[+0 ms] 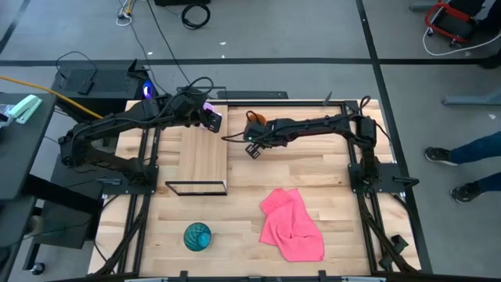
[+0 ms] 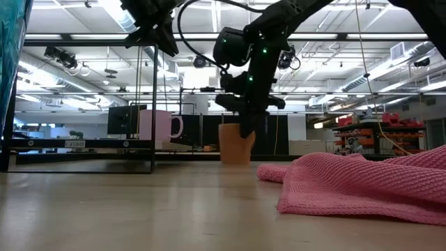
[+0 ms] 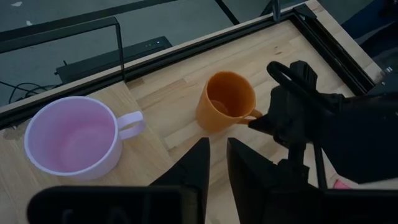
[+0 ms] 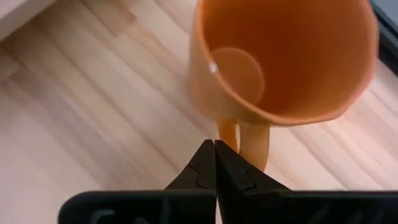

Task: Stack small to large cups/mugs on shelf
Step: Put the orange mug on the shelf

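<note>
The orange mug (image 3: 227, 102) stands upright on the tabletop just right of the shelf (image 1: 203, 153), its handle (image 4: 256, 144) toward my right gripper. My right gripper (image 4: 215, 149) is shut, its tips right at that handle; it also shows in the left wrist view (image 3: 264, 122). The pale purple mug (image 3: 71, 137) stands on the shelf's far end, below my left gripper (image 3: 216, 163), which hovers above it, empty, its fingers a narrow gap apart. The teal cup (image 1: 197, 236) stands on the table at the near left. My right gripper has its shut fingertips (image 4: 208, 155) beside the orange mug's handle, slanting down from the table's right side. I cannot tell whether they touch it. The mug stands on its base on the table (image 2: 237, 144).
A crumpled pink cloth (image 1: 291, 223) lies on the table's near right part. The shelf's black frame (image 1: 196, 188) stands up around the board. A person's legs (image 1: 462, 168) show beyond the table's right edge.
</note>
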Controlling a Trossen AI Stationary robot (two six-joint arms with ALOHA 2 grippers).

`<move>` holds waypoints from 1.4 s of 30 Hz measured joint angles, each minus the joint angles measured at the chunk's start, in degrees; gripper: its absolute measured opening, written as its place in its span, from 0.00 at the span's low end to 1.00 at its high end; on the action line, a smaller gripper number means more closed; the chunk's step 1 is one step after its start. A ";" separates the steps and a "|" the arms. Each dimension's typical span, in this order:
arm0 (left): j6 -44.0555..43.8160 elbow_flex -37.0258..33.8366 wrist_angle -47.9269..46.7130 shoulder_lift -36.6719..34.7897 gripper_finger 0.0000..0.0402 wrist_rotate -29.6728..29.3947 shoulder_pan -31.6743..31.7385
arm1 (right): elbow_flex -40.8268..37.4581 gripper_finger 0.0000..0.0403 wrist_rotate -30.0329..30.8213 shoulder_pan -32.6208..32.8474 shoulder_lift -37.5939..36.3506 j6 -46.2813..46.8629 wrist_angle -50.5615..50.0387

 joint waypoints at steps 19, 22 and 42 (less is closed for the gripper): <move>0.16 0.00 -0.01 0.00 0.15 0.01 0.00 | -0.02 0.00 0.92 -5.96 0.00 0.90 -2.80; 0.17 0.00 -0.02 0.00 0.15 0.00 0.00 | -0.02 0.00 0.92 -7.02 0.00 0.90 -2.78; 3.08 0.00 8.90 0.02 0.15 0.02 0.02 | -0.02 0.01 2.60 -5.86 -19.23 -0.91 -10.59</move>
